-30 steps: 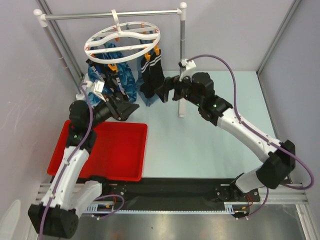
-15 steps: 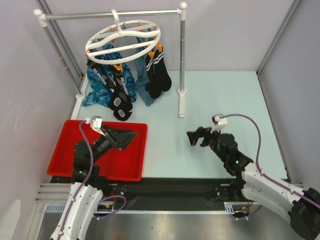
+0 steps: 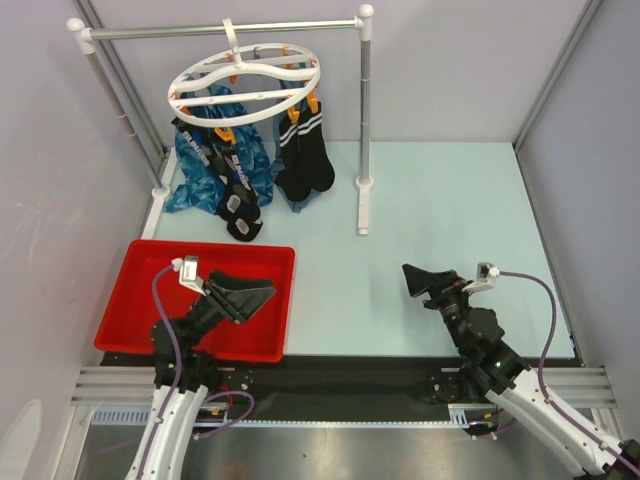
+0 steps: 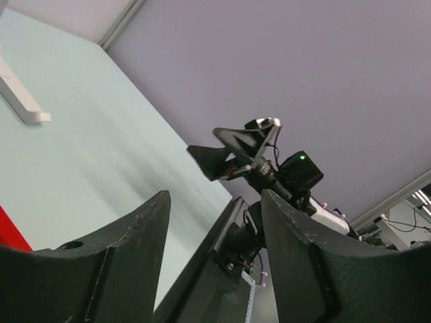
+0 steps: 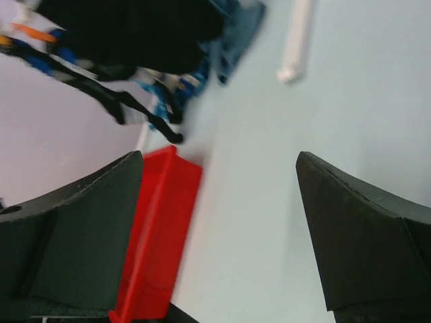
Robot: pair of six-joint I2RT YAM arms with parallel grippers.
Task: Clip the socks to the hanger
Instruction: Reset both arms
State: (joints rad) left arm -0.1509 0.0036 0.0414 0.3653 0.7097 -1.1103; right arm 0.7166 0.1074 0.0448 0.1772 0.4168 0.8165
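Observation:
The white round hanger (image 3: 245, 82) hangs by its hook from the grey rail, with orange clips around its rim. Several black socks (image 3: 305, 155) with white stripes or lettering hang from the clips; more socks (image 3: 232, 185) hang at the left beside blue patterned cloth. The socks show blurred in the right wrist view (image 5: 128, 30). My left gripper (image 3: 260, 293) is open and empty above the red tray, far from the hanger. My right gripper (image 3: 412, 279) is open and empty, low over the table near the front edge. It also shows in the left wrist view (image 4: 219, 151).
A red tray (image 3: 140, 330) lies at the front left, also in the right wrist view (image 5: 161, 222). The grey rail stand's right post (image 3: 364, 130) stands on a white foot (image 3: 363, 215) mid-table. Blue patterned cloth (image 3: 195, 170) hangs behind the left socks. Walls enclose the table.
Both arms have pulled back from the hanger toward the near edge and lowered. The socks stay clipped on the hanger, which swings slightly.

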